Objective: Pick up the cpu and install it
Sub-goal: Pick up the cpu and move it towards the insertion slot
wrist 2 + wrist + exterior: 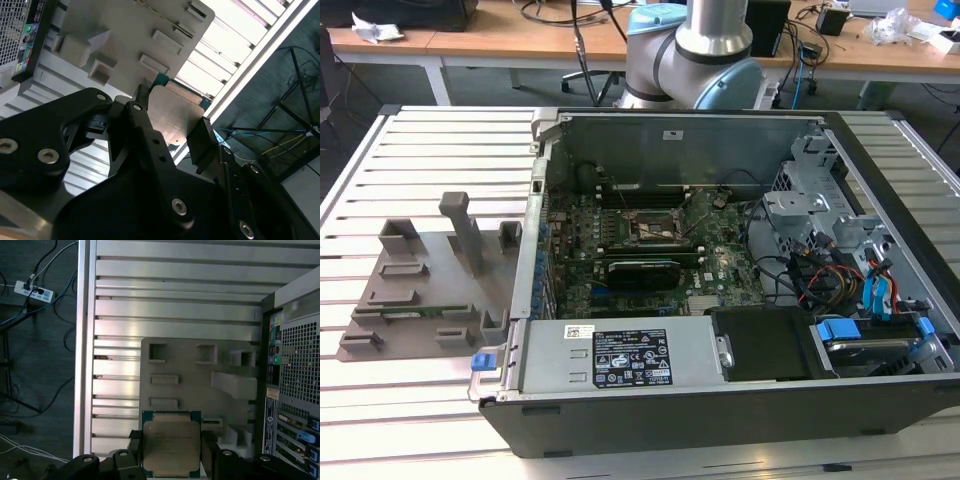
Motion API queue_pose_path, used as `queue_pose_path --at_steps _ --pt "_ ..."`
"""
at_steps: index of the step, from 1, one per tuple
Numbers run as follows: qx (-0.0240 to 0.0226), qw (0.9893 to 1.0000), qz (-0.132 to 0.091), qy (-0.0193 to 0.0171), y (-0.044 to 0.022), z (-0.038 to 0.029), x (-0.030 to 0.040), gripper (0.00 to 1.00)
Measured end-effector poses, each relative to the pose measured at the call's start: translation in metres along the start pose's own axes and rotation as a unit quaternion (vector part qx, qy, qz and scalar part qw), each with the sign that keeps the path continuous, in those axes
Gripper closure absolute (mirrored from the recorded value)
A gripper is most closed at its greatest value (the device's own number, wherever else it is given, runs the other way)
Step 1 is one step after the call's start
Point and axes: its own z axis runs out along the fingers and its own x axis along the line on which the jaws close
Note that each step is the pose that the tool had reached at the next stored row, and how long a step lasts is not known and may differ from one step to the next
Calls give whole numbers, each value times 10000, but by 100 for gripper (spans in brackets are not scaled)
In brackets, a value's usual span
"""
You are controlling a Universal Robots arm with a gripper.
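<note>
The cpu (171, 442), a thin square chip with a silvery top and a tan-green rim, sits between my two black fingers (134, 450). My gripper (171, 456) is shut on its two opposite edges. It hangs above the grey plastic tray (190, 365) with upright posts, near that tray's edge. In the second wrist view the cpu (172, 112) shows from an angle, clamped in my gripper (172, 125), with the tray (125, 30) behind it. In the exterior view the tray (420, 290) lies on the slatted table to the left of the open computer case (720, 400).
Inside the case the motherboard's black socket frame (655, 228) lies open near the middle, with cables and blue drive brackets (875, 290) on the exterior view's right. The arm's base (695, 60) stands behind the case. The slatted table's edge (82, 340) drops to a floor with cables.
</note>
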Motion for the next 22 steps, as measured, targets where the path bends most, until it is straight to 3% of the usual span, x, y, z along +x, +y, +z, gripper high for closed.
queue_pose_path --at_steps 3,5,7,12,13,14,15,22 --pt "0 10000 0 0 -1 -81 0 45" --pt "0 10000 0 0 -3 -183 0 45" --pt "0 10000 0 -1 -4 -223 0 45" --pt "-6 10000 0 0 -4 -225 0 45" --pt "-48 10000 -2 0 -5 -226 -1 45" --pt "-149 9999 0 -6 -4 -224 0 45" --pt "-195 9998 0 -7 -4 -224 -1 45" --pt "-197 9998 0 -3 -10 -186 -181 45"
